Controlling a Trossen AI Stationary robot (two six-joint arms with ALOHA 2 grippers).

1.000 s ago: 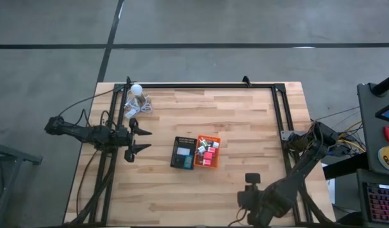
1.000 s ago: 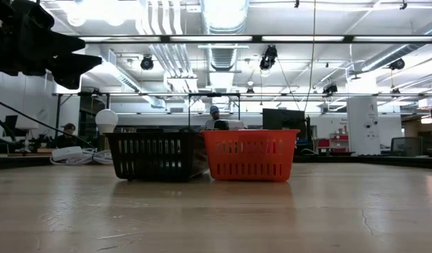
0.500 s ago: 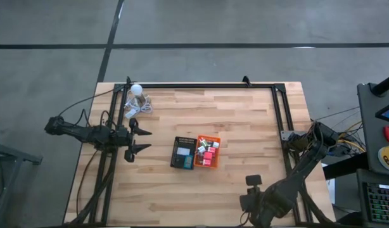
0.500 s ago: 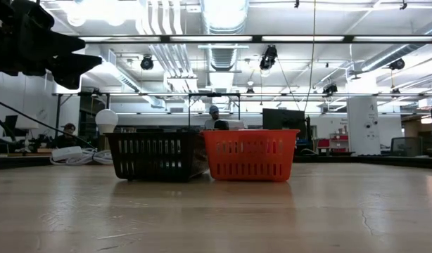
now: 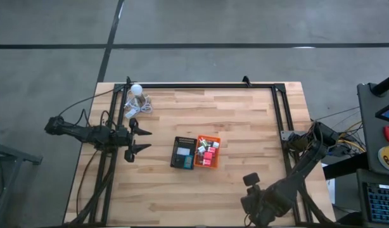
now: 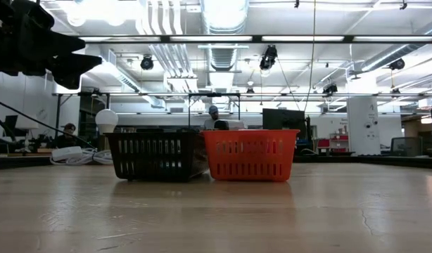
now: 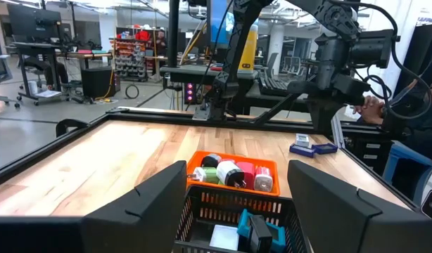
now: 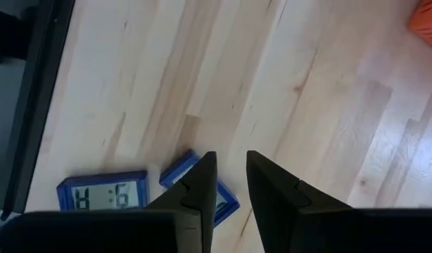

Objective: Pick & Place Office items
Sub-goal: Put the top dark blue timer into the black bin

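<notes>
A black tray (image 5: 182, 152) and an orange tray (image 5: 208, 151) stand side by side at the table's middle. The orange one holds several small white, pink and red pieces (image 7: 233, 173). The black one holds a white flat piece and a teal block (image 7: 252, 229). My left gripper (image 5: 149, 139) hovers open to the left of the trays, level and pointing at them. My right gripper (image 8: 230, 158) points down near the table's near right corner, its fingers a narrow gap apart. Under it a small blue clock (image 8: 103, 191) and a blue-framed flat piece (image 8: 202, 193) lie on the wood.
A white ball (image 5: 137, 89) with coiled cable (image 5: 134, 107) lies at the far left corner. A black metal frame (image 5: 201, 85) runs along the table's edges. Bare wood lies between the trays and the near edge. People (image 6: 214, 112) sit in the room beyond the table.
My right arm's wrist has turned slightly and edged a little toward the table's right edge. My left arm and the trays have kept still.
</notes>
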